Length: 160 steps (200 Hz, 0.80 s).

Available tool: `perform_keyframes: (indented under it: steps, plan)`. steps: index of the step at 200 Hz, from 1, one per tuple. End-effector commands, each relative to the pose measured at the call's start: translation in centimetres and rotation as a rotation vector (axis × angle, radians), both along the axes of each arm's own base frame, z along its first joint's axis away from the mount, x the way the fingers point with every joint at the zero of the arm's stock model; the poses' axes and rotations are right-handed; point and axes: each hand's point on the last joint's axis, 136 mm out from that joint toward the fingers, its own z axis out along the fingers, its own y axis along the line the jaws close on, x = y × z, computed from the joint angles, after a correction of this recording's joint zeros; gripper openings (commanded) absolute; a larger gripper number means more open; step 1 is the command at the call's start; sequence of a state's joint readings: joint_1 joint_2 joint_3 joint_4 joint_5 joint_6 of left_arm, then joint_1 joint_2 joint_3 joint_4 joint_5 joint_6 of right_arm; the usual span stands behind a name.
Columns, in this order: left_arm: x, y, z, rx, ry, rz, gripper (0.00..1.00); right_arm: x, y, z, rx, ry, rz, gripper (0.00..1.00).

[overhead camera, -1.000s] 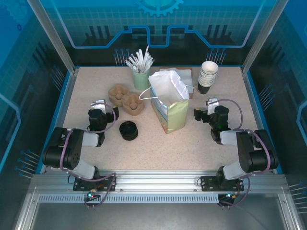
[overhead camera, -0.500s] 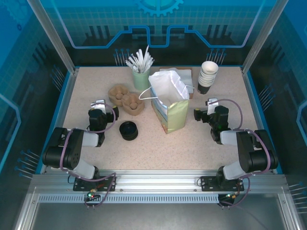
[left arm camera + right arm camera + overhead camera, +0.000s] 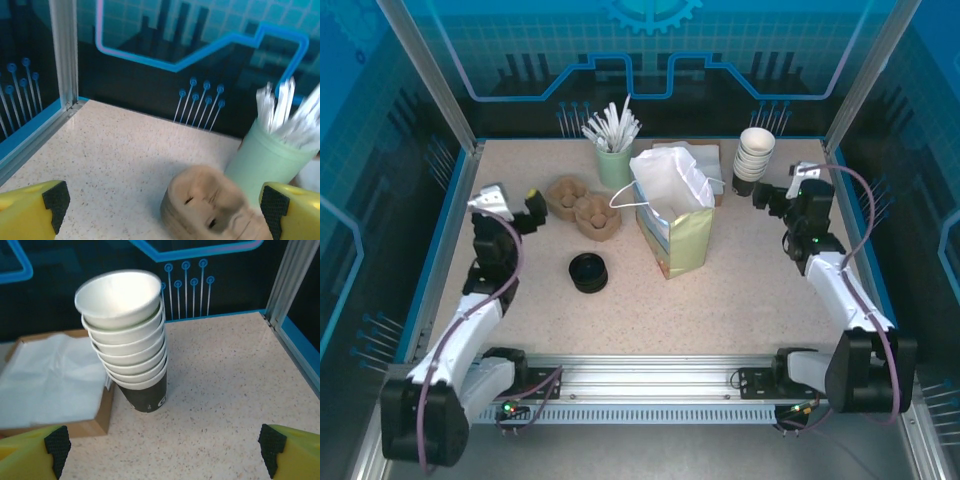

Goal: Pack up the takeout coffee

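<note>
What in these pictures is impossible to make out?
- Paper bag: top view, its own walls hide the bottom.
- Black round piece: top view, from above, any cup body beneath is hidden.
- Brown cup carrier: left wrist, blurred, cut by the bottom edge.

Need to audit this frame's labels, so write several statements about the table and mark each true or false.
1. The bag stands upright with its mouth open. True.
2. The cup stack lies on its side. False: it stands upright.
3. The left gripper and right gripper are open, holding nothing. True.
4. The stirrer cup stands right of the bag. False: it is behind and left of it.
5. The black round piece sits in the carrier. False: it rests on the table, nearer than the carrier.
</note>
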<state>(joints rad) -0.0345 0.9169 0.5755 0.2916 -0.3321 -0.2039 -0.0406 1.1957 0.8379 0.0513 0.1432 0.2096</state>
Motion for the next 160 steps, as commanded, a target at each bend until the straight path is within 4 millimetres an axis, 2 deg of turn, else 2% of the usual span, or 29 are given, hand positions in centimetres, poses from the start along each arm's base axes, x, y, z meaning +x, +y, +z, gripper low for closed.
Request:
perform_keyframes:
  steps: [1, 14, 31, 46, 75, 112, 126, 160]
  plan:
    - [-2.3, 0.9, -0.5, -0.145, 0.197, 0.094, 0.99, -1.7, -0.7, 1.4, 0.178, 0.149, -0.098, 1.00]
    - [-3.0, 0.9, 0.5, -0.181, 0.239, 0.106, 0.99, -1.2, -0.3, 3.0, 0.233, 0.180, -0.092, 1.00]
    - [-3.9, 0.8, 1.2, -0.245, 0.296, 0.125, 0.99, 0.4, 0.3, 4.4, 0.280, 0.215, -0.073, 0.99]
    - [-4.0, -0.5, 1.9, -0.263, 0.326, 0.054, 0.99, 2.3, 0.5, 5.0, 0.303, 0.249, -0.070, 0.95]
    - [-4.1, -1.7, 2.6, -0.282, 0.335, -0.017, 0.99, 5.6, -0.1, 4.2, 0.316, 0.364, -0.121, 0.87]
    - [-4.1, -3.3, 2.5, -0.305, 0.367, -0.106, 0.99, 9.4, -1.0, 2.6, 0.302, 0.441, -0.168, 0.78]
    - [-4.1, -3.6, 2.4, -0.307, 0.375, -0.127, 0.99, 10.4, -1.1, 2.2, 0.300, 0.454, -0.170, 0.77]
    - [-4.0, -3.9, 1.8, -0.313, 0.398, -0.139, 0.99, 12.3, -0.8, 1.1, 0.305, 0.484, -0.151, 0.66]
